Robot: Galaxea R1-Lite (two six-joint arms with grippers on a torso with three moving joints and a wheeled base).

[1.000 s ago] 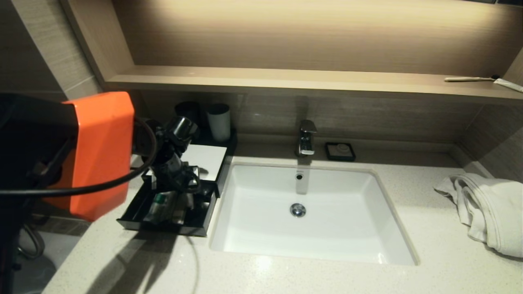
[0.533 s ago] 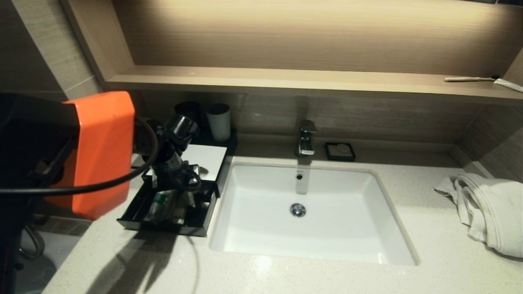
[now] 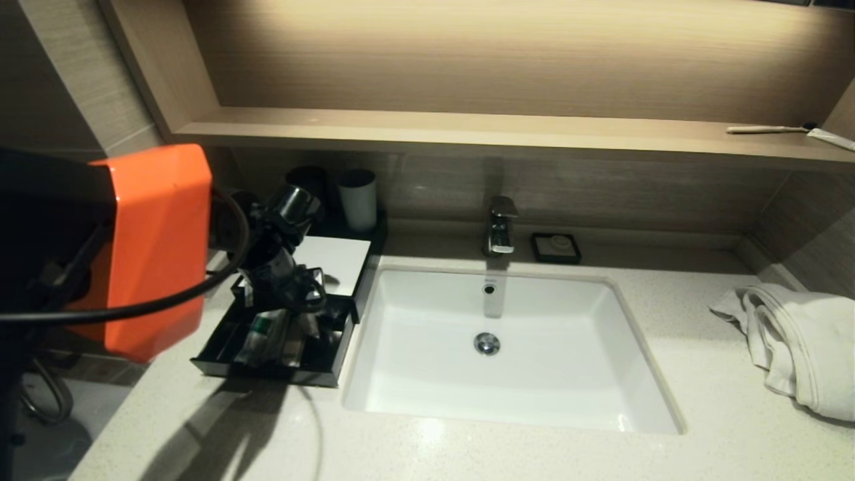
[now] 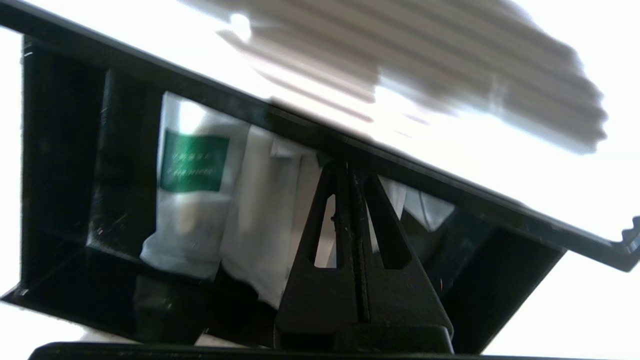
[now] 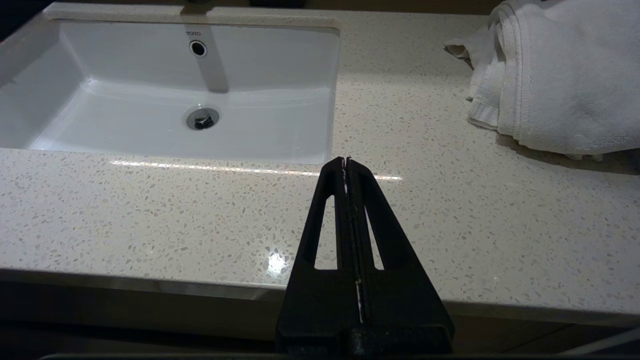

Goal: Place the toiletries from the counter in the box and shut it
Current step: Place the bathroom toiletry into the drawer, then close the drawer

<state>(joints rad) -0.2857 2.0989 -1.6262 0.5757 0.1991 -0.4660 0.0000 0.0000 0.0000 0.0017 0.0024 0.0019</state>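
The left gripper [image 4: 348,167] has its fingers pressed flat together, gripping nothing, with its tip over the open drawer of the box [image 3: 220,344], close under the front edge of the box's white top panel [image 3: 337,257]. In the left wrist view the tip stands right in front of the packets lying in the drawer: one clear packet with a green label [image 4: 192,200] and paler packets beside it, all inside the black compartment. The box sits at the left end of the counter [image 3: 467,447], just beside the white basin [image 3: 414,374]. The right gripper [image 5: 347,167], also closed on nothing, hangs parked over the counter's front edge, near the basin's corner. A white towel [image 3: 795,341] lies at the counter's right end.
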